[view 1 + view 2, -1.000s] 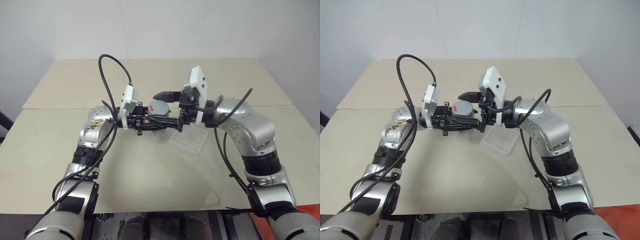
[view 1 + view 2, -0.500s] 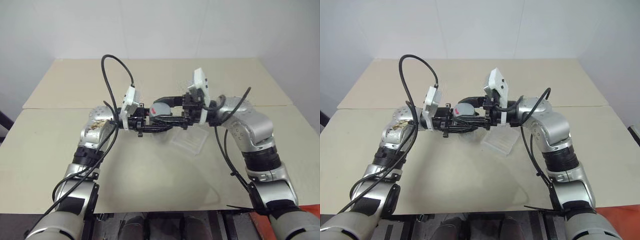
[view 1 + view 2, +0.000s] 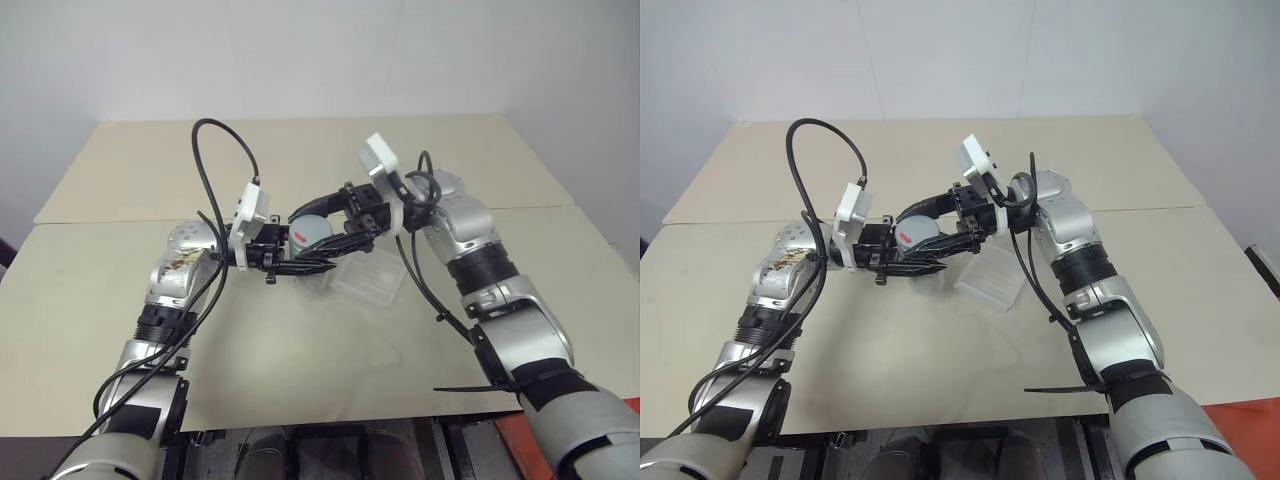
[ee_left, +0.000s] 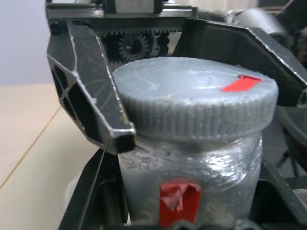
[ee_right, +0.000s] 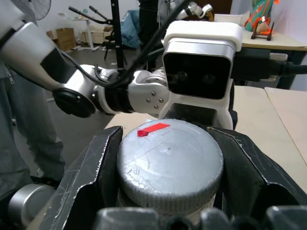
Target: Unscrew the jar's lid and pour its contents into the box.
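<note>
Left eye view: near frame centre, left gripper (image 3: 300, 262) clamped on the jar (image 3: 312, 262), holding it upright above the table (image 3: 90, 300). From the right of the frame, right gripper (image 3: 322, 218) closed on the lid (image 3: 310, 232), 1 finger arching over the far rim, the other along the near side. Just right of and below the jar, the box (image 3: 372, 279) lying flat on the table, apart from both grippers.

Right eye view: same arrangement at frame centre, lid (image 3: 914, 232) pinched from the right, jar body gripped from the left, box (image 3: 990, 284) a little to the lower right.

Left wrist view: jar (image 4: 192, 177) large in the lower middle, red mark on its side, between the 2 black fingers (image 4: 91, 201) at the bottom corners. Ribbed grey lid (image 4: 196, 108) seated flush on top, no gap at the thread; 1 finger of the right gripper (image 4: 91, 103) pressed against the lid's rim at left, the other at the right edge.

Right wrist view: lid (image 5: 170, 163) centred low in the frame, red strip on top, fingers (image 5: 88, 177) tight against both sides.

Judged step: unscrewing, a turn of the lid just made, right gripper about to let go. Next move: open the right gripper and turn the wrist back for a fresh grip while holding the jar steady, repeat the turn as needed, then lift the lid off and tip the jar over the box.
</note>
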`<state>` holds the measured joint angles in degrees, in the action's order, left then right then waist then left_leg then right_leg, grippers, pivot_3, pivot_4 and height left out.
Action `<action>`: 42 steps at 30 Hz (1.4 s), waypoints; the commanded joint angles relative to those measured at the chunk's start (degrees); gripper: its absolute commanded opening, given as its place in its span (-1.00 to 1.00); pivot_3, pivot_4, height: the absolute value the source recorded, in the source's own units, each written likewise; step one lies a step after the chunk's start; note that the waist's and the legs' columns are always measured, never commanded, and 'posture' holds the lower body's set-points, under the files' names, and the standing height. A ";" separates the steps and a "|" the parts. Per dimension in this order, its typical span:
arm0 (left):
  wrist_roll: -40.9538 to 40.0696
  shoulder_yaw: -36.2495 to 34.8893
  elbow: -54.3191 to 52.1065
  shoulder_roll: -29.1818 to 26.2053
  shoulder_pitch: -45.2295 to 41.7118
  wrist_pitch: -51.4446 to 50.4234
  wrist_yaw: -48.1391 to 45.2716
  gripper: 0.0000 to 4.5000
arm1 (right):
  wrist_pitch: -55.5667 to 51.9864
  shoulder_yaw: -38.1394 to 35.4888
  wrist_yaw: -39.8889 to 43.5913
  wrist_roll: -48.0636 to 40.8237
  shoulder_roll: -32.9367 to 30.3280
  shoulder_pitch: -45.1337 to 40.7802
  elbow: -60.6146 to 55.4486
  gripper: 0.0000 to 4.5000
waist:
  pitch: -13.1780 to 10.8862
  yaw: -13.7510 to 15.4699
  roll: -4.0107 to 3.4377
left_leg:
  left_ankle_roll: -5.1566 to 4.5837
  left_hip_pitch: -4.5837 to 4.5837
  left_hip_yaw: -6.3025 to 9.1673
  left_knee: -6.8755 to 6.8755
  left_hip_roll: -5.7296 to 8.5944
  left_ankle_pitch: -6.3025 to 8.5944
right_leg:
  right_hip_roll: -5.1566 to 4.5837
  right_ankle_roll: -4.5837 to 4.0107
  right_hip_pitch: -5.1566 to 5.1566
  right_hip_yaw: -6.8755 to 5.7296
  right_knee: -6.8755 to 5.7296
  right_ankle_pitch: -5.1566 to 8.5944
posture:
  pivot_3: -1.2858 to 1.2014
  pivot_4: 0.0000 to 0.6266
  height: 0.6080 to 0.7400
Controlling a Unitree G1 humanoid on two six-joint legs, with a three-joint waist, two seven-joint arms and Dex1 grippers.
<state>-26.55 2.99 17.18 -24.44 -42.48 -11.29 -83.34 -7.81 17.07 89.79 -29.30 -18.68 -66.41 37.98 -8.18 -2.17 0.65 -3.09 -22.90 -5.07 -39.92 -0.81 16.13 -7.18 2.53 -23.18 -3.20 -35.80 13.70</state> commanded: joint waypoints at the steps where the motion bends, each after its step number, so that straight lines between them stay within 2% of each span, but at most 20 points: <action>1: -1.50 -0.26 -3.63 0.81 -1.14 -0.03 0.16 -0.06 | 3.28 0.13 2.71 1.67 1.12 -2.12 2.51 0.38 | 0.00 0.07 0.00 | 0.00 0.00 0.00 -0.01 0.00 0.00 | -0.01 0.00 0.00 -0.01 0.00 0.00 | 0.03 -0.52 1.00; 5: -1.24 -0.58 -2.76 0.54 -1.29 0.07 0.28 -0.06 | 3.19 -2.73 -0.92 4.21 0.82 -1.37 1.29 0.92 | 0.00 0.02 -0.01 | 0.02 0.00 0.00 -0.01 -0.01 -0.01 | -0.02 0.00 0.01 -0.07 -0.02 0.00 | 0.03 -0.52 1.00; 6: -1.19 -0.66 -2.55 0.48 -1.33 0.12 0.29 -0.06 | 3.37 -3.36 -1.96 4.78 0.58 -0.84 0.25 0.98 | 0.00 -0.01 -0.01 | 0.03 -0.01 -0.01 0.00 0.00 -0.02 | -0.02 0.00 -0.01 -0.06 -0.02 0.00 | 0.03 -0.52 1.00; 11: -0.49 -1.57 0.47 -0.58 -2.29 0.86 0.74 -0.06 | -3.05 -8.60 -12.63 4.87 -4.53 7.31 -17.26 0.98 | 0.00 0.30 -0.01 | 0.06 -0.01 0.01 0.00 -0.02 -0.03 | -0.04 0.00 -0.01 -0.10 -0.05 0.00 | 0.03 -0.52 1.00; 16: 0.10 -2.31 4.42 -0.61 -3.72 2.11 1.85 -0.06 | -13.34 -13.20 -20.97 0.95 -9.32 16.79 -37.09 0.98 | 0.00 1.09 -0.01 | 0.06 -0.02 -0.01 0.01 -0.02 -0.03 | -0.08 0.00 -0.02 -0.17 -0.04 0.00 | 0.03 -0.52 1.00; 22: 1.19 -2.26 7.97 0.40 -5.48 4.01 2.18 -0.06 | -27.02 -14.27 -38.82 1.63 -8.40 23.90 -53.43 0.98 | 0.00 1.18 0.00 | 0.06 0.00 -0.08 0.01 0.00 -0.03 | -0.08 0.00 -0.03 -0.20 -0.04 0.00 | 0.03 -0.52 1.00; 24: 1.37 -2.18 8.05 0.57 -5.58 3.97 1.82 -0.06 | -29.88 -13.82 -41.86 1.21 -7.64 24.28 -55.99 0.98 | 0.00 1.27 0.00 | 0.06 0.00 -0.07 0.00 0.01 -0.03 | -0.08 0.00 -0.03 -0.20 -0.05 0.00 | 0.03 -0.52 1.00; 32: 1.77 -1.87 7.51 1.22 -5.52 3.73 1.54 -0.06 | -34.74 -10.03 -47.71 2.34 -3.56 19.50 -55.66 0.98 | 0.00 1.33 0.00 | 0.05 -0.01 -0.04 0.01 0.06 -0.03 | -0.08 0.00 -0.03 -0.20 -0.04 0.00 | 0.03 -0.52 1.00; 42: 1.38 -2.04 5.99 0.95 -4.88 3.40 0.99 -0.06 | -29.05 -7.00 -43.89 5.26 -1.21 15.62 -45.68 0.98 | 0.00 1.33 0.00 | 0.04 -0.04 0.00 0.01 0.09 -0.02 | -0.08 0.00 -0.03 -0.22 -0.03 0.00 | 0.03 -0.52 1.00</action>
<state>-24.61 1.43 25.50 -23.10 -46.57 -8.37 -82.02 -39.66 10.52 44.75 -24.17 -19.98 -48.98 -7.87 -8.18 -0.84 0.64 -3.05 -22.94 -5.07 -39.91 -0.73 16.11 -7.26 2.53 -23.21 -3.42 -35.83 13.70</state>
